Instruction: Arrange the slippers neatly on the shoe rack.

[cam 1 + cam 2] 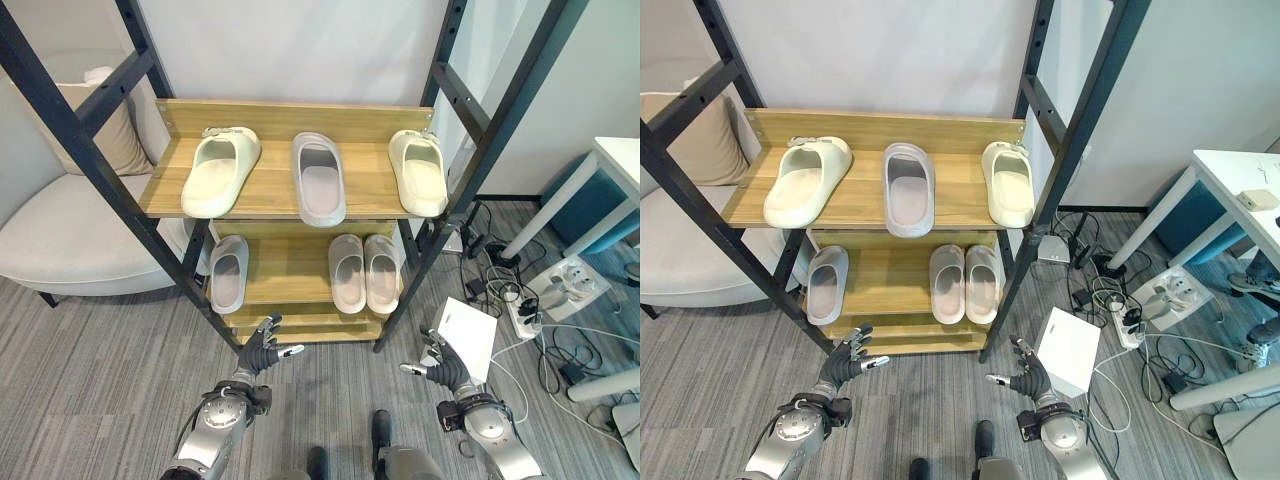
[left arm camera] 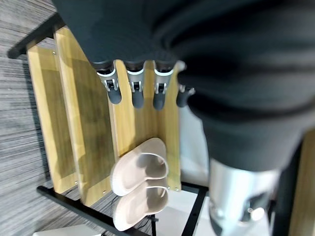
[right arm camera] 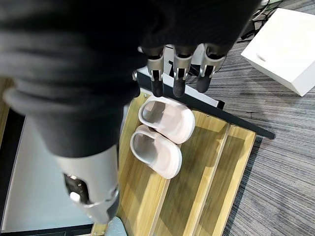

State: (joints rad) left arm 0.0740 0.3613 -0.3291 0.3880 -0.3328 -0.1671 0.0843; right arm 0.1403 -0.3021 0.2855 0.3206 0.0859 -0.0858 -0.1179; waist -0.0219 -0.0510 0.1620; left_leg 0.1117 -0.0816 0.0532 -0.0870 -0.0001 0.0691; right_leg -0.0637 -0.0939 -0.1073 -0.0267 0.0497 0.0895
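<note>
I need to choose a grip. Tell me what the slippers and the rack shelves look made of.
Cream slipper and grey slipper: probably moulded foam or soft rubber, matte, one seamless piece with thick rounded edges. Shelves: wood or wood-look laminate, with light grain lines and a smooth finish. Frame: likely black painted metal, with straight bars and bolt holes.

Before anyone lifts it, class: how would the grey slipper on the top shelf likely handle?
The grey slipper looks like thick moulded foam, so probably light and fairly stiff, bending only slightly. Its flat sole on the wooden top shelf suggests it would slide rather than roll or tip.
</note>
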